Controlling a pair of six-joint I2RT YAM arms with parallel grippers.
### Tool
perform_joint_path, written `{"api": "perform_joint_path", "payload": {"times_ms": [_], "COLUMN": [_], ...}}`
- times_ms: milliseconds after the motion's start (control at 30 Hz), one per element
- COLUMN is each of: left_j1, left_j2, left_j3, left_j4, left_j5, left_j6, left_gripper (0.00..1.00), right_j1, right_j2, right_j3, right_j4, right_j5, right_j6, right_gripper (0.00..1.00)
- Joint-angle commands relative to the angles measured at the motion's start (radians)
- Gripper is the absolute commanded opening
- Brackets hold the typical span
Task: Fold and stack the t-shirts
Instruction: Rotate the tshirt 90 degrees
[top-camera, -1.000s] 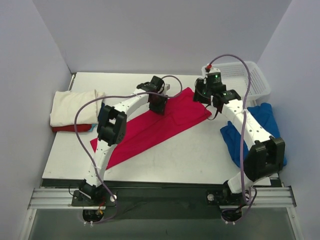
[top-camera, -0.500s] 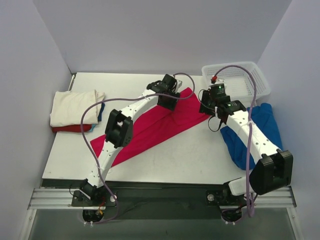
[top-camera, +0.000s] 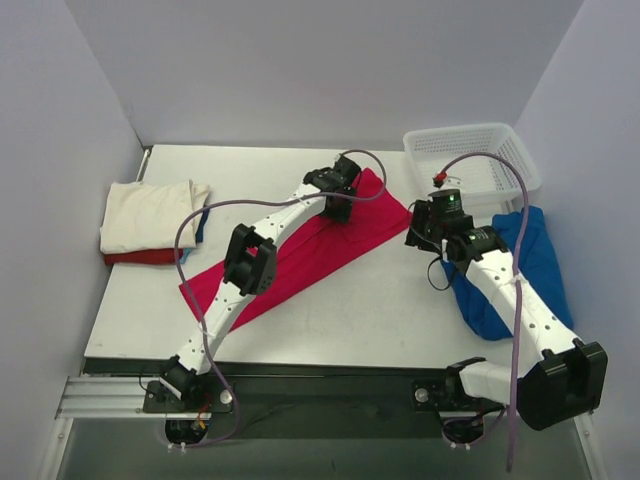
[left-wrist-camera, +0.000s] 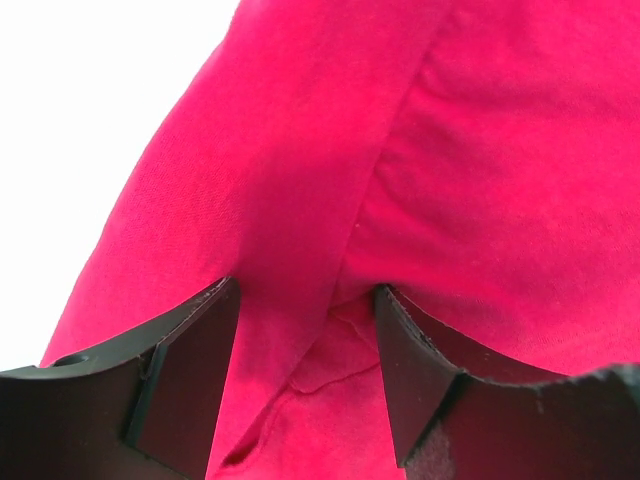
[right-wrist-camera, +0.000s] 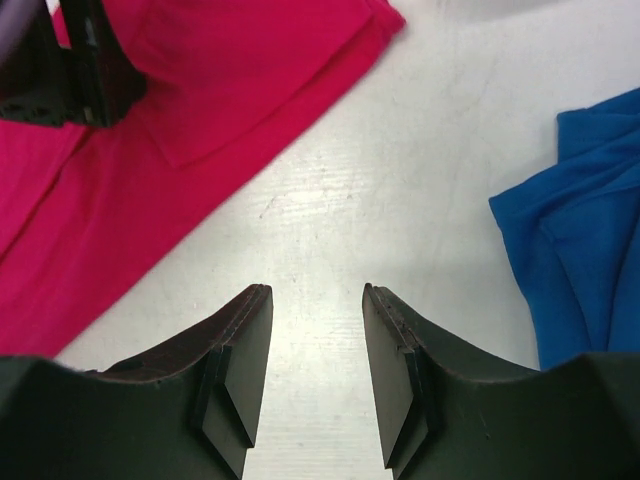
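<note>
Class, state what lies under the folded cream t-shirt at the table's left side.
A red cloth edge and a sliver of blue cloth show beneath the cream t-shirt; the rest is covered.

We are seeing a crimson t-shirt (top-camera: 330, 250), a royal blue t-shirt (top-camera: 540, 250), a cream t-shirt (top-camera: 145, 215) and a white lattice basket (top-camera: 460, 130).

Pale lilac walls (top-camera: 300, 70) around a white table (top-camera: 380, 310), even light
</note>
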Motion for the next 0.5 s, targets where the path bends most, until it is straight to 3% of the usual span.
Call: {"api": "perform_joint_path", "payload": {"times_ms": [0,167,467], "left_j1": [0.062,0.136,0.225], "left_j2": [0.059,0.055,0.035], "left_j3": [0.015,0.006,0.043], "left_j4": [-0.14,-0.123,0.18], "left_j5": [-0.2,-0.193,0.149], "left_j6": [-0.129,-0.183,-0.12], "left_gripper": [0.67,0.66,0.66], "right_j1": [0.023,0.095,0.269], "right_j2": [-0.02,0.036,0.275], "right_j3": [-0.026,-0.027,0.1], "right_j4": [-0.037,-0.071,-0.095], "right_j5": [0.009,0.058,0.04], "right_j6": [-0.002,-0.015,-0.018], "right_gripper": [0.42,0.42,0.42]}}
